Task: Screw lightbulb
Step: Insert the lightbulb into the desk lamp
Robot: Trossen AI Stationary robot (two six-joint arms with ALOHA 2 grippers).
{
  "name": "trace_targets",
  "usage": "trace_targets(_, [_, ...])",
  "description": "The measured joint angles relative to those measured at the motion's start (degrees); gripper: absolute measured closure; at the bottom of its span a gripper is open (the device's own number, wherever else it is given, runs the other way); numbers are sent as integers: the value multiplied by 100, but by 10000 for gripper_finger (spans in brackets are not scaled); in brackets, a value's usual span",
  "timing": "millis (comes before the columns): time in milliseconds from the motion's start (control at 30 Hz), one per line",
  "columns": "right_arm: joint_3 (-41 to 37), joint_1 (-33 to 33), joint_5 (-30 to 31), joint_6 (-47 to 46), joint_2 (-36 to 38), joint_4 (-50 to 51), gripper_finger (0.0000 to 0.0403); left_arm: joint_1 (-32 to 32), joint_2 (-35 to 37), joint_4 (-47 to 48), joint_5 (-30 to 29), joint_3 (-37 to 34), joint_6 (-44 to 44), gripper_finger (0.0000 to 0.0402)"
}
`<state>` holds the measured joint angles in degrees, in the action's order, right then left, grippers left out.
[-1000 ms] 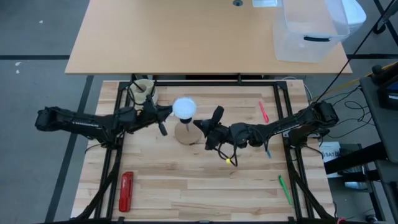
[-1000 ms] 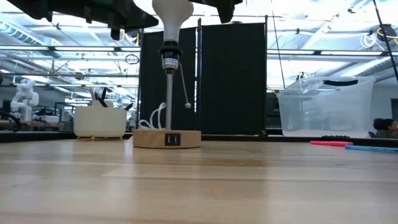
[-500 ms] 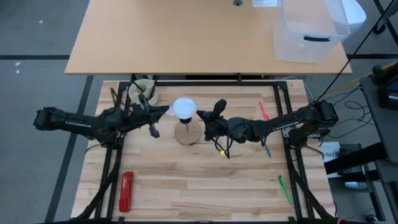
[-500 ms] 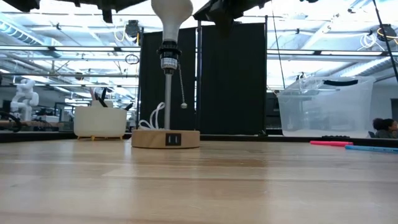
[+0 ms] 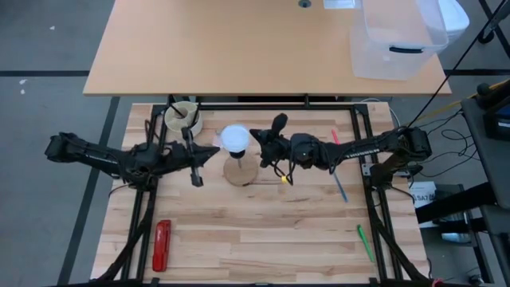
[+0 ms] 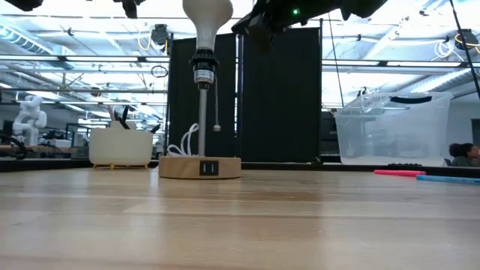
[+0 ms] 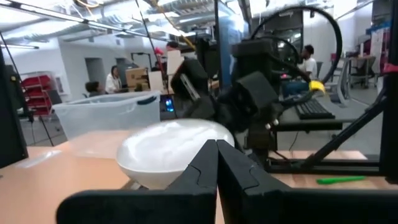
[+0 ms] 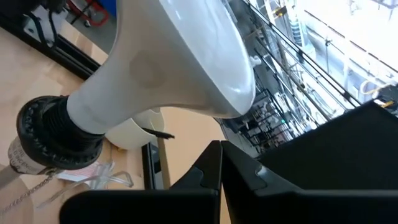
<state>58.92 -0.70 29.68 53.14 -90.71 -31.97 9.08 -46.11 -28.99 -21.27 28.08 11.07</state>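
Left gripper [image 5: 209, 151]: fingers together, empty; it has shifted a little by the bulb over the last second and now sits a little apart from it, on its left in the high view.
Cup [image 5: 182, 118]: pale round holder at the table's far left, a few dark upright items in it; what they are I cannot tell.
Bulb [image 5: 235, 138]: seated upright in the black socket [image 6: 202, 69] atop the lamp's thin post; dome up, nothing gripping it.
Lamp base [image 6: 199, 166]: wooden disc flat on the table, cord behind it, pull chain hanging beside the post.
Right gripper [image 5: 256, 137]: fingers together, empty; it has swung sideways toward the bulb's right side and is now just beside the dome, whether touching I cannot tell.
Change: both claws were already shut and close in around the lamp a second ago; the left has only shifted a little.
Meaning: the bulb stands unaided, so the screwing looks done or nearly so.
Bin [image 5: 398, 36]: clear plastic tub on the far desk at right; contents unclear.
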Motion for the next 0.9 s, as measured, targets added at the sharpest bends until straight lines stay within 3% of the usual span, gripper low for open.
trace_targets(333, [2,10,-155,172,2,-255,403,-389,-317,-117,170,0,-193,402])
trace_targets(733, [2,341,106,243,8,-231,403,-565,-308,32,172,0,-460,402])
trace_targets(900, [2,497,307,276,8,-170,403,-570,-310,75,-93,0,-479,402])
